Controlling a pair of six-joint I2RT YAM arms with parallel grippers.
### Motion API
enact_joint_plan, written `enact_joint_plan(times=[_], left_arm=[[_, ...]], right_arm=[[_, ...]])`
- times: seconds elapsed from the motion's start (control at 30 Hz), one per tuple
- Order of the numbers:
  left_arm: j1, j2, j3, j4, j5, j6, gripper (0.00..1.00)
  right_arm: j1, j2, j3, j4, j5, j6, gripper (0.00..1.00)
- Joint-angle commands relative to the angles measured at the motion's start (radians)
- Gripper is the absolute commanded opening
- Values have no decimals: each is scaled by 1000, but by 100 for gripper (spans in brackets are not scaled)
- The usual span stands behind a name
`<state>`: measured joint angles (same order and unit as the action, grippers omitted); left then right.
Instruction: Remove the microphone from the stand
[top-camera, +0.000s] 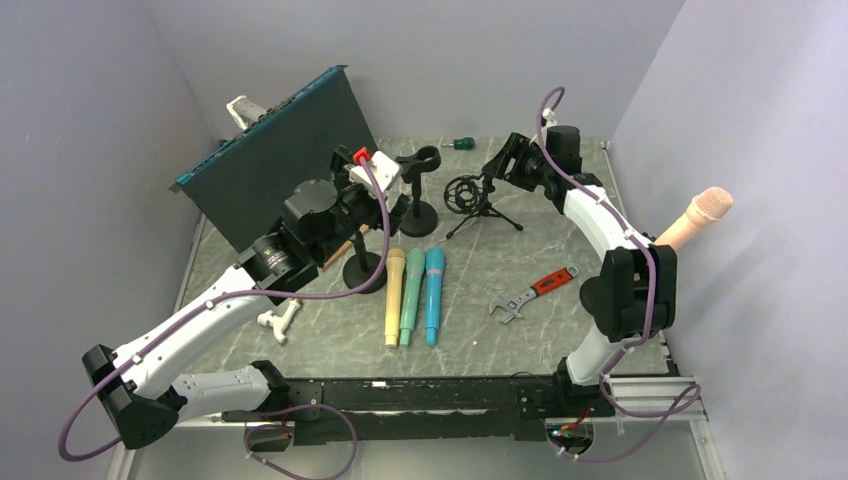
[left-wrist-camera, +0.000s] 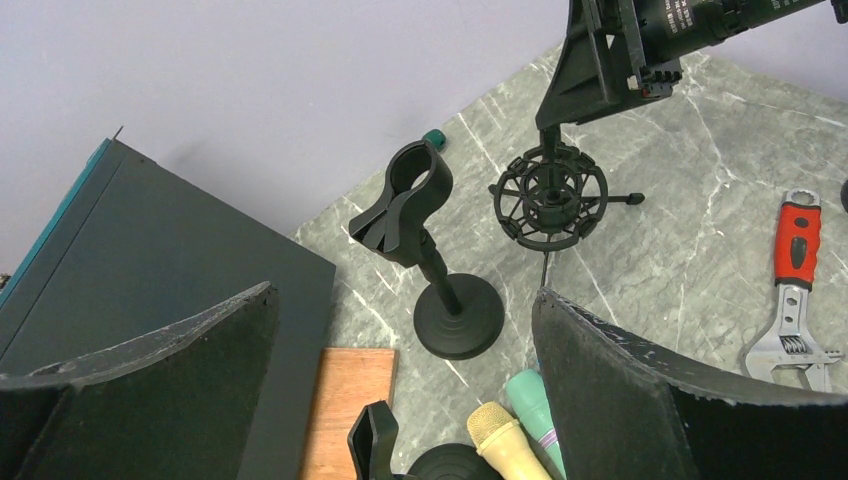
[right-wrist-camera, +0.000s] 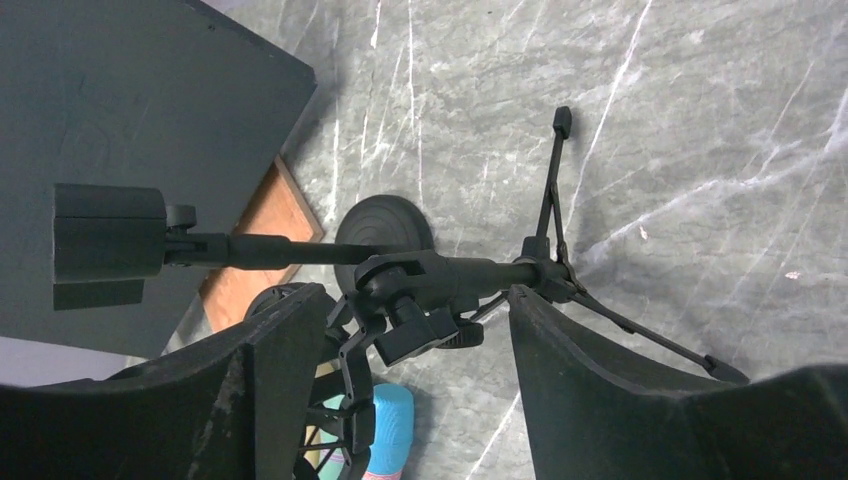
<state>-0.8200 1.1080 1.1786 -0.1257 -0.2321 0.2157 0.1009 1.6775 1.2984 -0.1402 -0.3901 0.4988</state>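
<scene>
Three black stands are at the back: a tripod stand with a round shock mount (top-camera: 468, 195), a round-base clip stand (top-camera: 420, 190) and a nearer round-base stand (top-camera: 365, 270). None holds a microphone. Yellow (top-camera: 393, 295), green (top-camera: 412, 295) and blue (top-camera: 433, 295) microphones lie side by side on the table. A pink microphone (top-camera: 700, 215) sticks up behind my right elbow. My left gripper (top-camera: 385, 190) is open and empty above the near stand's clip (left-wrist-camera: 372, 440). My right gripper (right-wrist-camera: 412, 295) is open, its fingers either side of the tripod stand's swivel joint (right-wrist-camera: 420, 280).
A large dark panel (top-camera: 275, 155) leans at the back left, with a wooden block (left-wrist-camera: 345, 400) at its foot. A red-handled wrench (top-camera: 530, 292) lies right of the microphones. A green screwdriver (top-camera: 460, 143) lies at the back wall. A white part (top-camera: 280, 320) lies front left.
</scene>
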Motion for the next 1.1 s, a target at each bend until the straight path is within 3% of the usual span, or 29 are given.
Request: enact_joint_plan(times=[0.0,0.1,0.47,0.77,1.07], left_arm=[[-7,-7,44,13,2,-4,99],[-6,-5,44,13,4,-5,99],[-8,-2,46,10,5,-7,99],[-12,-2,44,12,-1,-9,99],[-23,2,43,12,-10,-3,99]], right_arm=[[1,-62,30,9,43,-31,72],[13,-106,45,-48,119,-63,74],[172,-184,84,-346,638,-185,74],[177,-228,-62,-332,663,-159,74],[177,-118,-159,-170,472,-73,76]])
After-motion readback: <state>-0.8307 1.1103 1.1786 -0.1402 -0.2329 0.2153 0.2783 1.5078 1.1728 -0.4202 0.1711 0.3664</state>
